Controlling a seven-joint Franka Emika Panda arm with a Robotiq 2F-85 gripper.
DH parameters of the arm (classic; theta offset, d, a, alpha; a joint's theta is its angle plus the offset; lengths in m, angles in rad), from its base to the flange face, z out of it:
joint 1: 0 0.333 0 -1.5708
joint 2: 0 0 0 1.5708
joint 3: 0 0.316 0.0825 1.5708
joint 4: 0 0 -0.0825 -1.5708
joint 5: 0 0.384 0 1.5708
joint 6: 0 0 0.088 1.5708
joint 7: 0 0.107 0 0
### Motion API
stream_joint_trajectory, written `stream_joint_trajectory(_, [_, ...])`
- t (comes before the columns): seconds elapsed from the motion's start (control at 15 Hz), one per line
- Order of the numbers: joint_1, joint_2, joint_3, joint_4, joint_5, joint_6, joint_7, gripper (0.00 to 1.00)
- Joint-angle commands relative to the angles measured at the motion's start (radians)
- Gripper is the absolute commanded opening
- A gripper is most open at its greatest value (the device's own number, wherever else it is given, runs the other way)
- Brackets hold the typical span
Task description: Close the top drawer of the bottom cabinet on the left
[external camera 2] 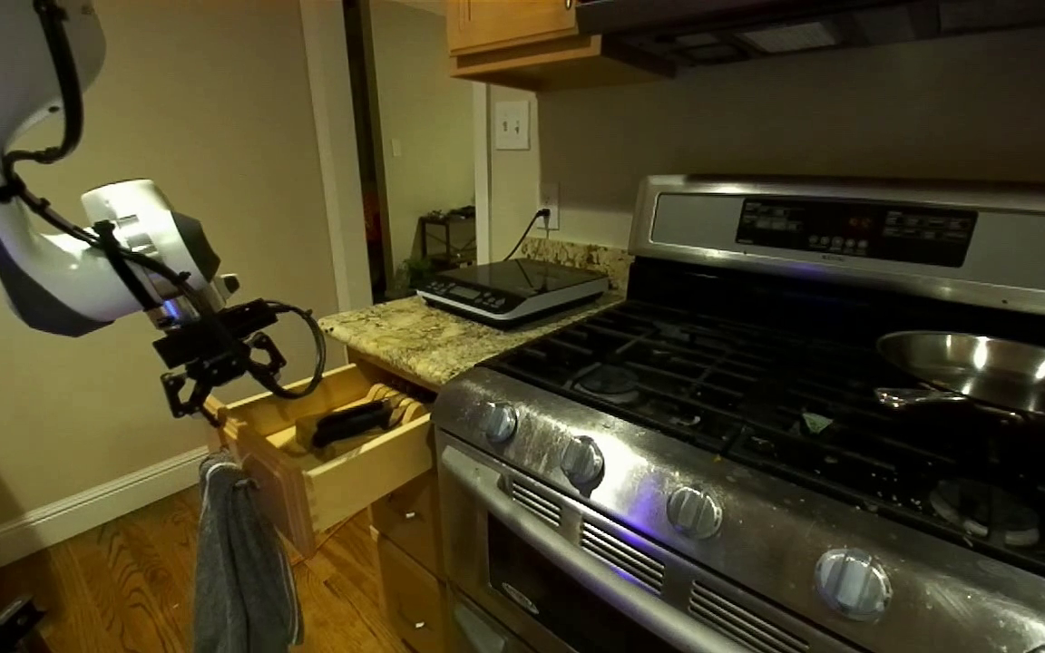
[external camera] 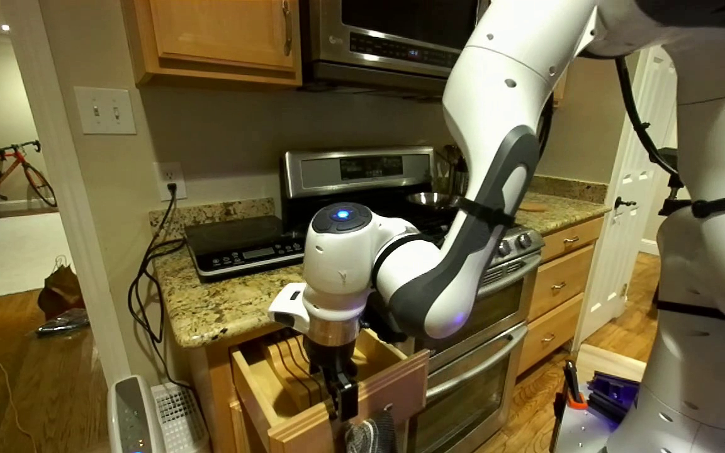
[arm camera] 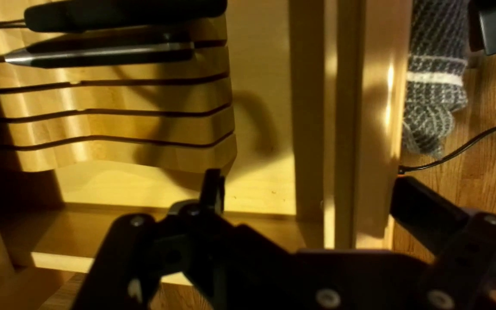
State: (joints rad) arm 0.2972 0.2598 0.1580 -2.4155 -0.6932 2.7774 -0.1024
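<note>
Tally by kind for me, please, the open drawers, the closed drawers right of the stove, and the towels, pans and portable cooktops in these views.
Open drawer: 1
Closed drawers: 3
Towel: 1
Pan: 1
Portable cooktop: 1
Total: 7

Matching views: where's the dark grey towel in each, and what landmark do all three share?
In an exterior view: towel at bottom centre, cut off.
In an exterior view: towel hanging at lower left.
Wrist view: towel at upper right.
Shared landmark: the open drawer.
</note>
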Motion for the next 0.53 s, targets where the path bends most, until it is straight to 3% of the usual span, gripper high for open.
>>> stream_joint_trajectory(0.0, [-0.012, 0.134, -0.071, 0.128, -0.068, 0.016, 0.006, 1.0])
stream_joint_trajectory(0.27, [-0.005, 0.22, -0.124, 0.241, -0.056, -0.001, -0.001, 1.0])
stream_joint_trajectory(0.47, [0.003, 0.208, -0.128, 0.238, -0.065, 0.002, 0.005, 1.0])
